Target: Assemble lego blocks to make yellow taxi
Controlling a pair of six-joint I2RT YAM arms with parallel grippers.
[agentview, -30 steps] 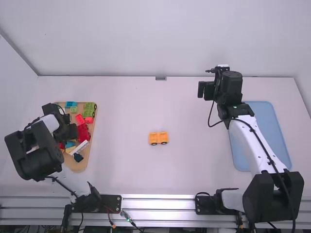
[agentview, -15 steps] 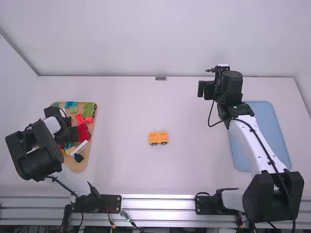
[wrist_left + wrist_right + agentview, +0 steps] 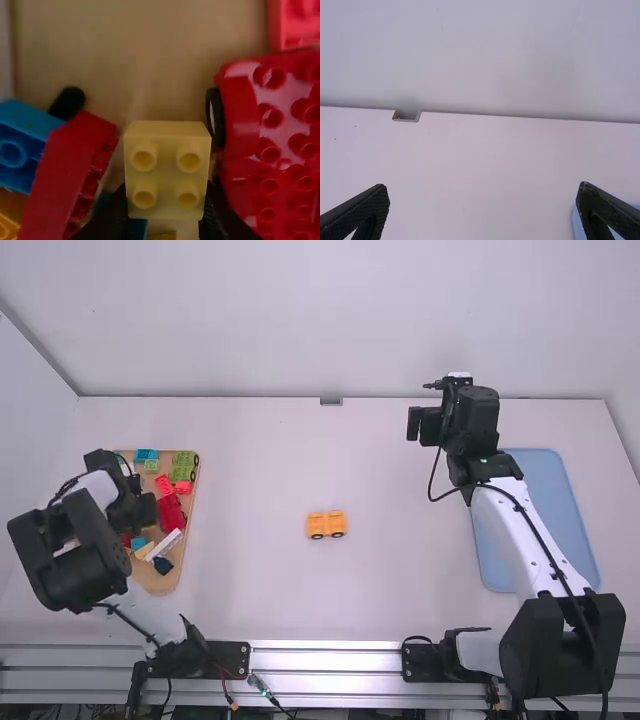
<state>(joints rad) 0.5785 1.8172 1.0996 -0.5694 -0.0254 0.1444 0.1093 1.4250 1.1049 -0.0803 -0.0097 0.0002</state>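
Left tool (image 3: pixel 162 210) at nine o'clock pinches yellow block (image 3: pixel 167 171) sides, prob leaving studs (image 3: pixel 189 161) free; right tool (image 3: pixel 482 189) is wide open, empty.

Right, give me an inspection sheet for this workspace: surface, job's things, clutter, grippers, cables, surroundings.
Surface: white table, no spill seen.
Job's things: orange wheeled car mid-table; yellow brick above the wooden tray of mixed bricks.
Clutter: blue tray, partly under the right arm.
Grippers: left gripper shut on the yellow brick; right gripper open.
Cables: black cable along the right arm; wires by the front rail.
Surroundings: white walls.
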